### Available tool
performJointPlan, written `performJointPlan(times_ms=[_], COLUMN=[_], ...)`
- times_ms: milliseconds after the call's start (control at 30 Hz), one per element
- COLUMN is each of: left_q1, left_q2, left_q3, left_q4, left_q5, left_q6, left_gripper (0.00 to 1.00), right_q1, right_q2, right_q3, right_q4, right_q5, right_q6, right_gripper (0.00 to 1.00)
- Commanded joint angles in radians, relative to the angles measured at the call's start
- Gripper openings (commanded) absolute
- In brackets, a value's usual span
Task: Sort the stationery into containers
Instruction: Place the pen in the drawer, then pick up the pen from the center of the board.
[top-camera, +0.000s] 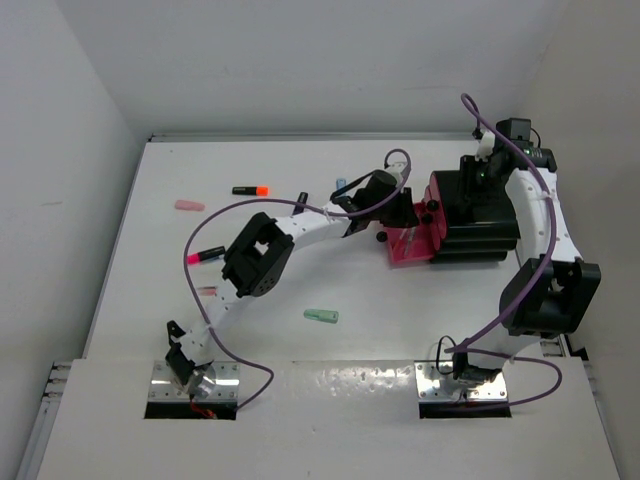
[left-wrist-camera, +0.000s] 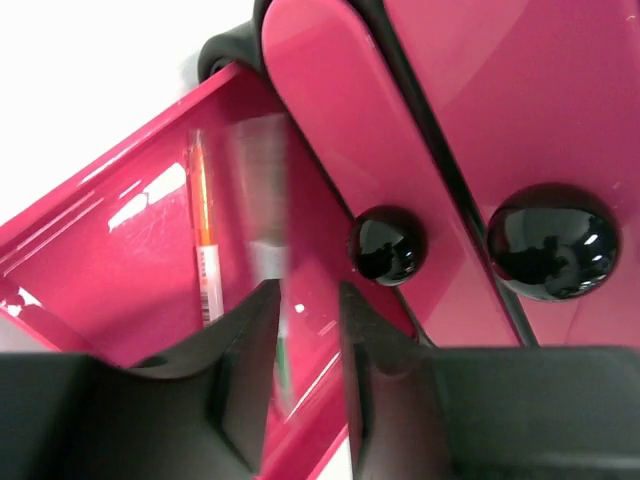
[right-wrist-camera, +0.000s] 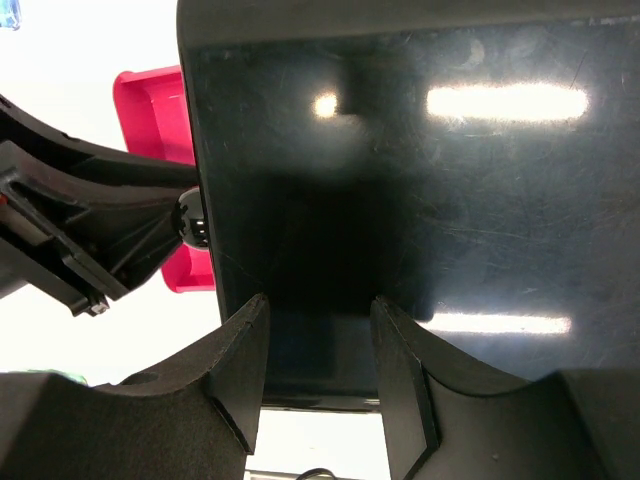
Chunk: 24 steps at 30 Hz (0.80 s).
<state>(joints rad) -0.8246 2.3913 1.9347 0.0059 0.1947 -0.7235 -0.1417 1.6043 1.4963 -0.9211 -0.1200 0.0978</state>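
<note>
We see the left end effector (left-wrist-camera: 308, 292) over the pulled-out drawer (left-wrist-camera: 120, 250), fingers slightly apart. A blurred pale item (left-wrist-camera: 265, 190) shows by the gap, and we cannot tell what it is. A thin orange pen (left-wrist-camera: 203, 240) lies in that drawer. The right end effector (right-wrist-camera: 318, 305) hangs over the black box (right-wrist-camera: 400, 200), fingers apart and empty. On the tabletop (top-camera: 400, 320) lie a mint piece (top-camera: 321, 316), a pink piece (top-camera: 189, 205), an orange-tipped highlighter (top-camera: 250, 189) and a pink-tipped highlighter (top-camera: 205, 255).
</note>
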Motion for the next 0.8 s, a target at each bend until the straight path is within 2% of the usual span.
performJointPlan(times_ms=[0,33,67,133,200,300,367,400,433,467,500,533,567,600,667,700,733,767], left_q1=[0.008,0.012,0.01,0.016,0.027,0.07,0.093,0.129,0.148,0.165,0.195,0.218,0.235,0.272,0.306,0.347,0.37,0.39], left_q2=[-0.026,-0.046,-0.056,-0.102,-0.145,-0.283,-0.41,-0.499,-0.545,-0.59,-0.678,-0.722,-0.757,-0.834,-0.915,-1.008,-1.056,-1.093], left_q3=[0.023,0.014,0.003,-0.02,-0.042,-0.101,-0.14,-0.175,-0.201,-0.236,-0.274,-0.351,-0.396,-0.486,-0.603,-0.662,-0.778,-0.833], left_q4=[0.031,0.031,0.026,0.011,0.003,-0.042,-0.142,-0.199,-0.257,-0.384,-0.446,-0.508,-0.637,-0.7,-0.802,-0.813,-0.814,-0.805], left_q5=[-0.011,-0.023,-0.034,-0.047,-0.044,-0.028,0.079,0.223,0.26,0.271,0.272,0.276,0.272,0.246,0.194,0.137,0.114,0.088], left_q6=[0.004,0.016,0.024,0.057,0.078,0.189,0.422,0.623,0.712,0.792,0.859,0.991,1.056,1.193,1.298,1.353,1.38,1.406], left_gripper=[0.38,0.41,0.5,0.56,0.57,0.55,0.52,0.52,0.52,0.52,0.52,0.51,0.51,0.49,0.44,0.41,0.37,0.36], right_q1=[0.004,0.004,0.004,0.004,0.004,0.004,0.004,0.004,0.004,0.004,0.004,0.004,0.004,0.004,0.004,0.004,0.002,0.002], right_q2=[0.023,0.025,0.025,0.023,0.02,0.005,-0.01,-0.012,-0.017,-0.02,-0.024,-0.026,-0.027,-0.029,-0.03,-0.033,-0.035,-0.037], right_q3=[-0.001,-0.004,-0.007,-0.011,-0.014,-0.033,-0.05,-0.053,-0.059,-0.061,-0.064,-0.065,-0.064,-0.064,-0.057,-0.057,-0.057,-0.059], right_q4=[-0.032,-0.03,-0.025,-0.024,-0.021,-0.012,-0.002,-0.001,0.002,0.004,0.005,0.005,0.002,0.001,-0.007,-0.012,-0.012,-0.013], right_q5=[-0.006,-0.004,-0.001,0.002,0.008,0.013,0.013,0.013,0.011,0.013,0.011,0.01,0.011,0.01,0.011,0.013,0.011,0.011], right_q6=[-0.001,-0.004,-0.004,-0.01,-0.017,-0.024,-0.029,-0.033,-0.036,-0.038,-0.041,-0.047,-0.047,-0.053,-0.066,-0.066,-0.069,-0.069], right_gripper=[0.45,0.45,0.45,0.45,0.45,0.45,0.45,0.45,0.45,0.45,0.45,0.45,0.45,0.45,0.45,0.45,0.45,0.45])
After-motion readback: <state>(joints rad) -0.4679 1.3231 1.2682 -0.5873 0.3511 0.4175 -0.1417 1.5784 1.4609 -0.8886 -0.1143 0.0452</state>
